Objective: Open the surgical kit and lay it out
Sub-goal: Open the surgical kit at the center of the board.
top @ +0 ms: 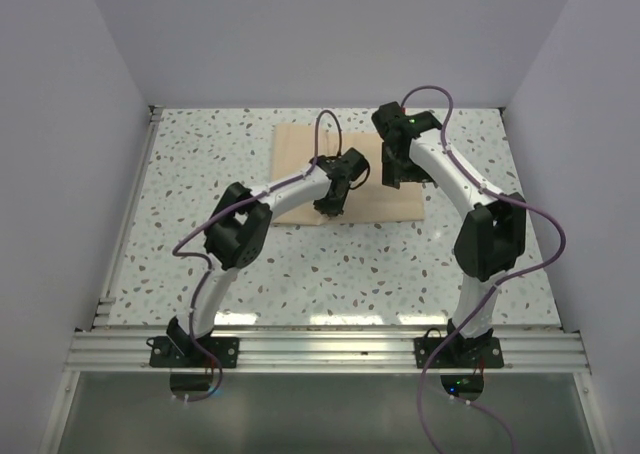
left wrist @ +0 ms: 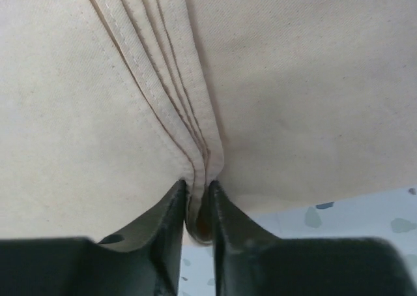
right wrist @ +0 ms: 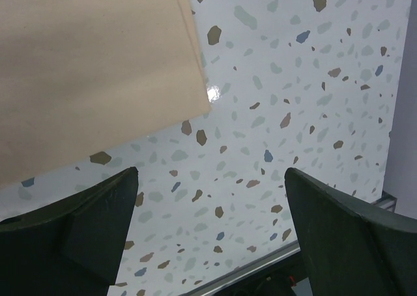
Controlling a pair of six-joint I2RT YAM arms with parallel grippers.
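Note:
The tan-beige cloth wrap [top: 300, 164] lies as a folded bundle at the back middle of the speckled table. My left gripper [top: 330, 206] is at its near edge, shut on a pinch of several stitched cloth layers [left wrist: 195, 159] that show bunched between the fingertips in the left wrist view. My right gripper [top: 392, 179] hovers open and empty above the bundle's right side; in the right wrist view the cloth's corner [right wrist: 98, 68] lies upper left, apart from the fingers [right wrist: 98, 211]. The steel tray and the instruments are hidden.
The table [top: 200, 244] is white with speckles. An aluminium rail [top: 330, 349] runs along its near edge and a strip [top: 125, 224] along the left. White walls close in on three sides. The right wall edge [right wrist: 401, 146] shows in the right wrist view.

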